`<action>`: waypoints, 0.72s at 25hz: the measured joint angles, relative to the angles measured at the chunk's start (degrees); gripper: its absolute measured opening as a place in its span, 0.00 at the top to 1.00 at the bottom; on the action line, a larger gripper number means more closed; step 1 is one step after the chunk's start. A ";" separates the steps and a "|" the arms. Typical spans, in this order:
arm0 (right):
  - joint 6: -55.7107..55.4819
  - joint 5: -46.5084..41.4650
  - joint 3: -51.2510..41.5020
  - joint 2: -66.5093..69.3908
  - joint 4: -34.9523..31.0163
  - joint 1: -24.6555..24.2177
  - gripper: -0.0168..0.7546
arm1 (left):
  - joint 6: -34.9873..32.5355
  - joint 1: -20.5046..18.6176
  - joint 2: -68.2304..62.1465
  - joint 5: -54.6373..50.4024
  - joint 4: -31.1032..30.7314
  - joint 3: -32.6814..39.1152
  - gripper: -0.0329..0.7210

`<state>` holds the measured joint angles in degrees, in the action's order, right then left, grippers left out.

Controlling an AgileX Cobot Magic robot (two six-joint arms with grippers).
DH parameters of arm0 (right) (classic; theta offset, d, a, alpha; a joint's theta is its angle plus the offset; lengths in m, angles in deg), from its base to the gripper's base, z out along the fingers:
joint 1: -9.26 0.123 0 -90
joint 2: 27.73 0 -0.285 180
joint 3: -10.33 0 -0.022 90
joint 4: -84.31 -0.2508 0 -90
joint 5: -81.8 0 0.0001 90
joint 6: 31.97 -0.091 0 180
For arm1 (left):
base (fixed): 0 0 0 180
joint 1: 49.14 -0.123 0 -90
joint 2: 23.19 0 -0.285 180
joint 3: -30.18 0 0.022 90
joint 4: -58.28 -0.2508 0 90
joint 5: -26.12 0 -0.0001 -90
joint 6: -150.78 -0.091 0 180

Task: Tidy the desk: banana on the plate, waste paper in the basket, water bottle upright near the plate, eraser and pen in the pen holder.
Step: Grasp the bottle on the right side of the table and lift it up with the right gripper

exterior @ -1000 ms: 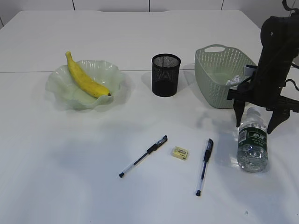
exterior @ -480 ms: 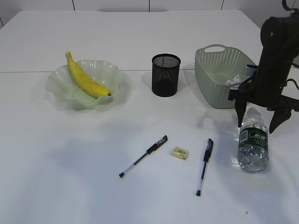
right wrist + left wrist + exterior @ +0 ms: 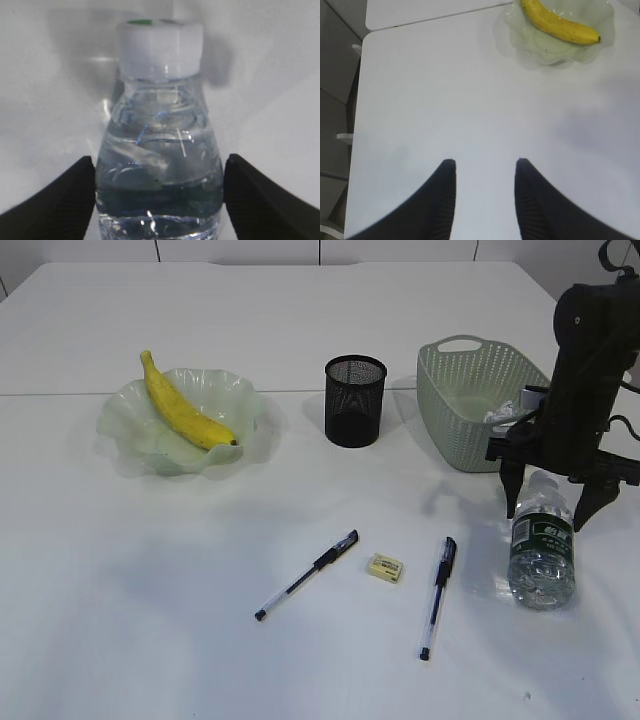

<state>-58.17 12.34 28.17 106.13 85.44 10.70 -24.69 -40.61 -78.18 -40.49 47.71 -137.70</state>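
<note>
White bench [image 3: 300, 660], glossy and bare but for the desk things. Lying on its side at the right edge — bottle [image 3: 541, 550], clear plastic, part full of water, cap [image 3: 160, 47] pointing toward the basket [image 3: 470, 410]. Straddled near the neck by the right gripper [image 3: 547, 502], fingers [image 3: 55, 200] spread wide on either side, apart from the plastic, nothing grasped yet. Left gripper [image 3: 484, 167] parked over empty bench short of the plate [image 3: 600, 50], fingers part-spread, holding nothing.

Likely handling: fairly heavy for its size, water sloshing and shifting weight on the tilt; thin walls, prone to denting under a hard squeeze; smooth and round, so apt to roll or slip. Best taken just below the shoulder, where the ribbing stiffens the wall — not on the cap, too narrow. Firm, not crushing.
</note>
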 joint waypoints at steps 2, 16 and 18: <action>0.00 0.00 0.00 0.00 0.01 0.00 0.22 | 0.00 0.00 0.00 0.00 0.00 0.00 0.59; -0.10 0.00 0.00 0.00 0.01 0.00 0.22 | 0.00 0.00 0.00 0.00 0.00 0.00 0.59; -0.10 0.00 0.00 0.00 0.01 0.00 0.22 | 0.00 0.00 0.00 0.00 0.00 0.00 0.59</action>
<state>-58.27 12.34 28.17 106.13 85.44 10.70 -24.69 -40.61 -78.18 -40.49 47.71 -137.70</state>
